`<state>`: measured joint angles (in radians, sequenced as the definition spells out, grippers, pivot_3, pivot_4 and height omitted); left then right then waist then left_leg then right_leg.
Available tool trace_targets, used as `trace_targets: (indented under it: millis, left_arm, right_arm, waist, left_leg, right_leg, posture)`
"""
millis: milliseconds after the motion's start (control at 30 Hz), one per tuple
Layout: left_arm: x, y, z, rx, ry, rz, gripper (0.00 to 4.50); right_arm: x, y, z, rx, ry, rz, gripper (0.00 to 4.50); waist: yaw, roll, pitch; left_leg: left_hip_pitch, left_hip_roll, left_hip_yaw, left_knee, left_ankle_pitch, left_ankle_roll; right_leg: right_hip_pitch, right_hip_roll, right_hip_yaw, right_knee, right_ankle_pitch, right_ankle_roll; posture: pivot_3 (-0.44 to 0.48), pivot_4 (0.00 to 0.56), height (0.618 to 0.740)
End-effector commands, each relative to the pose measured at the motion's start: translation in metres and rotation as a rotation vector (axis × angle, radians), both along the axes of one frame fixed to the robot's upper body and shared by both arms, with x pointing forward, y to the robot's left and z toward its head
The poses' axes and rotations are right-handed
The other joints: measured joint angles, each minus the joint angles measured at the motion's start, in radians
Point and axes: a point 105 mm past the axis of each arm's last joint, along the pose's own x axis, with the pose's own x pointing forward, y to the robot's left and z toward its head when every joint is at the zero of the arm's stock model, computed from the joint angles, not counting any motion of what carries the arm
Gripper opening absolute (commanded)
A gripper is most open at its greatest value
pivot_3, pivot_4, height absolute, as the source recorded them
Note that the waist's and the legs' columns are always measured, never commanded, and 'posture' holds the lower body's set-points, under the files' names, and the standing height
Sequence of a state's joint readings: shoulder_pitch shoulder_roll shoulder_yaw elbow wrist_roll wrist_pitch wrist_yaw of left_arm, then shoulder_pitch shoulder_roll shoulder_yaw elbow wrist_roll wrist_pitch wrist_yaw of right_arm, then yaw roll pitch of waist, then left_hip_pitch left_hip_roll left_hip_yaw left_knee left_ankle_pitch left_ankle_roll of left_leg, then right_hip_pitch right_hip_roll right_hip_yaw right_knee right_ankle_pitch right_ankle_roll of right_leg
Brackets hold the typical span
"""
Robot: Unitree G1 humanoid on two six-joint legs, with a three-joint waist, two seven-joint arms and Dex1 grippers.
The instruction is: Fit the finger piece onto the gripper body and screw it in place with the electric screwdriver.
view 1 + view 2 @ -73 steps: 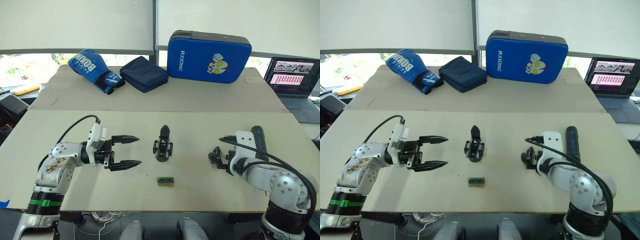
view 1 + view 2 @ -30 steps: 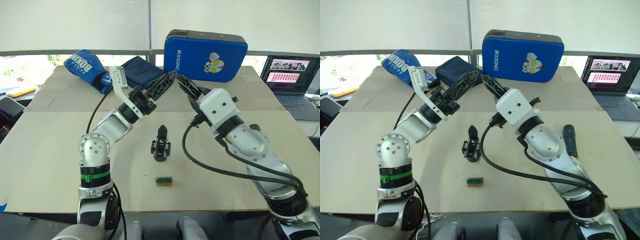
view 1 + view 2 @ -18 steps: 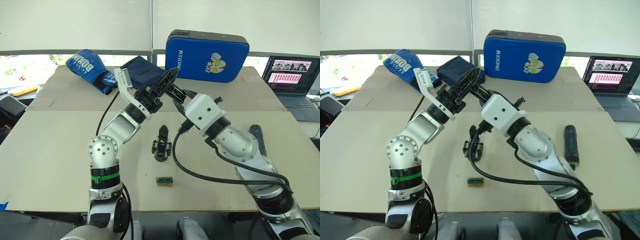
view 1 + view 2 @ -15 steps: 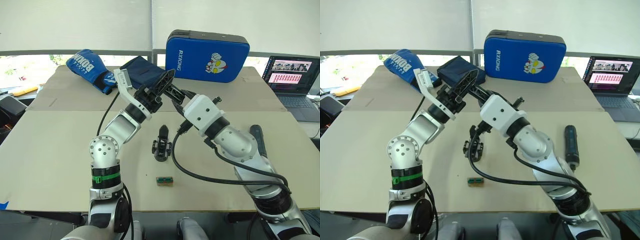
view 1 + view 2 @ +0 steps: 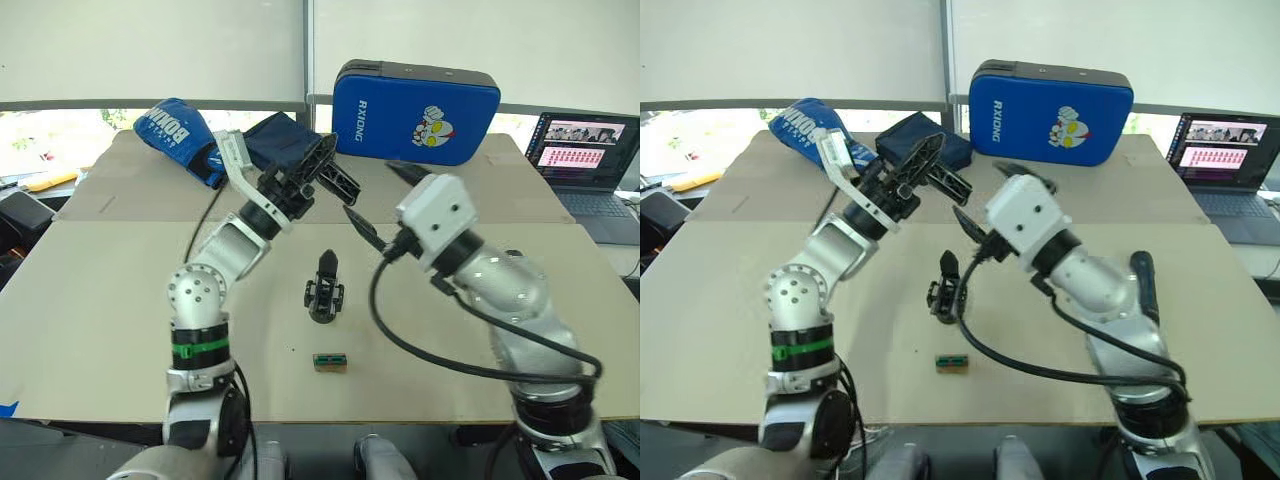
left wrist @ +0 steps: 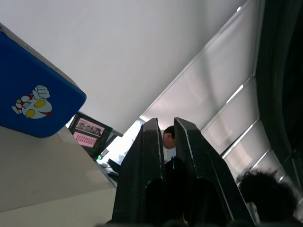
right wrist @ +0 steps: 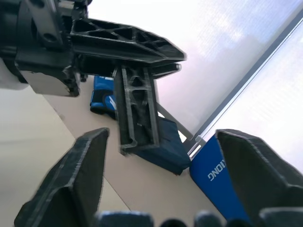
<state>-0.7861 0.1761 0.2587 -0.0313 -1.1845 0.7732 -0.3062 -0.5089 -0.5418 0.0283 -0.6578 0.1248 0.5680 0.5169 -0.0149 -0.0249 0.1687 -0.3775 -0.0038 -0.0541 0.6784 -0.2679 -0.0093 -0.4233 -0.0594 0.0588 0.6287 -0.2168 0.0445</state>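
Both arms are raised over the middle of the table. My left gripper [image 5: 328, 142] is shut on a black latticed finger piece [image 7: 136, 111], which hangs from between its fingers [image 6: 151, 156]. My right gripper [image 5: 367, 186] stands open just right of that piece, its fingers [image 7: 71, 179] wide apart on either side of it and not touching it. Below them, the gripper body [image 5: 324, 292] sits on the table, a pointed black part sticking up from it. The electric screwdriver [image 5: 1143, 288] lies on the table at the right, partly behind my right arm.
A small tan block with a green top [image 5: 330, 361] lies in front of the gripper body. At the back are a blue boxing glove [image 5: 175, 130], a navy pouch [image 5: 285, 142] and a blue pad [image 5: 415, 100]. A laptop [image 5: 585, 160] stands far right. A person's head [image 6: 168, 137] shows beyond.
My right gripper has opened and drawn back to the right, away from the black piece. The left gripper has shut on the piece and now holds it alone.
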Motion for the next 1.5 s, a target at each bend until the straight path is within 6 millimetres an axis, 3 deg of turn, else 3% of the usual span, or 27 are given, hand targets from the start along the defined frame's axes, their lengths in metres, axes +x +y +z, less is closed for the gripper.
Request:
trace_targets:
  millis: [33,200,333,433,733,1067,1200,1467,1500]
  left_arm:
    - [-0.01,0.006,0.015,0.058,-0.097,-0.166,0.0]
    - [-0.027,0.002,0.0,0.3,-0.12,-0.418,0.0]
    - [-0.048,-0.005,-0.008,0.398,-0.118,-0.623,0.0]
    - [-0.059,-0.014,-0.016,0.449,-0.135,-0.707,0.0]
    - [-0.064,-0.025,-0.03,0.528,-0.151,-0.767,0.0]
    - [-0.066,-0.025,-0.034,0.533,-0.148,-0.774,0.0]
    - [-0.067,-0.024,-0.037,0.546,-0.147,-0.774,0.0]
    - [-0.066,-0.023,-0.037,0.55,-0.149,-0.766,0.0]
    - [-0.066,-0.022,-0.037,0.549,-0.149,-0.766,0.0]
  right_arm:
    - [-0.014,-0.023,0.006,0.034,0.165,0.138,4.46]
    - [-0.037,-0.022,-0.011,0.045,0.622,0.4,4.46]
    - [-0.025,-0.017,-0.023,0.073,0.889,0.348,4.46]
    - [-0.019,0.0,-0.015,0.104,0.988,0.386,4.46]
    - [-0.033,0.043,-0.023,0.025,1.108,0.52,4.46]
    - [-0.033,0.052,-0.031,0.047,1.161,0.503,4.46]
    - [-0.034,0.05,-0.034,0.051,1.174,0.494,3.31]
    - [-0.041,0.046,-0.038,0.044,1.205,0.507,0.44]
    - [-0.042,0.046,-0.038,0.05,1.208,0.511,0.36]
  waist:
    - [0.0,0.0,0.0]
    - [-0.005,0.0,0.0]
    - [-0.016,0.0,0.001]
    - [-0.024,0.0,0.001]
    - [-0.026,0.001,0.001]
    - [-0.029,0.001,0.001]
    - [-0.029,0.001,0.001]
    - [-0.028,0.001,0.001]
    - [-0.028,0.001,0.001]
  left_leg:
    - [0.0,0.0,0.0,0.0,0.0,0.0]
    - [0.0,0.0,0.0,-0.001,0.0,0.0]
    - [0.001,0.001,0.0,-0.002,0.0,0.0]
    - [0.001,0.001,0.0,-0.002,0.0,0.0]
    - [-0.007,0.0,-0.001,-0.001,0.0,0.0]
    - [-0.012,0.001,0.0,0.0,0.0,0.001]
    - [-0.013,0.001,0.0,0.0,0.0,0.001]
    - [-0.013,0.001,0.0,0.0,0.0,0.001]
    - [-0.013,0.001,0.0,0.0,0.0,0.001]
  right_leg:
    - [0.0,0.0,0.0,0.0,0.0,0.0]
    - [0.0,0.0,0.0,0.0,0.0,0.0]
    - [0.0,0.0,0.0,0.001,-0.001,-0.001]
    - [-0.001,0.0,-0.001,0.001,-0.001,-0.001]
    - [-0.006,-0.001,0.0,0.001,0.0,0.0]
    - [-0.015,-0.001,0.0,0.004,0.0,-0.001]
    - [-0.015,-0.001,0.0,0.004,0.001,-0.001]
    - [-0.015,-0.001,0.0,0.004,0.001,-0.001]
    - [-0.015,-0.001,0.0,0.004,0.0,-0.001]
  posture:
    - [0.0,0.15,0.74]
    - [0.0,0.15,0.74]
    - [0.0,0.15,0.74]
    - [0.0,0.15,0.74]
    - [0.0,0.15,0.74]
    - [0.0,0.15,0.74]
    - [0.0,0.15,0.74]
    - [0.0,0.15,0.74]
    - [0.0,0.15,0.74]
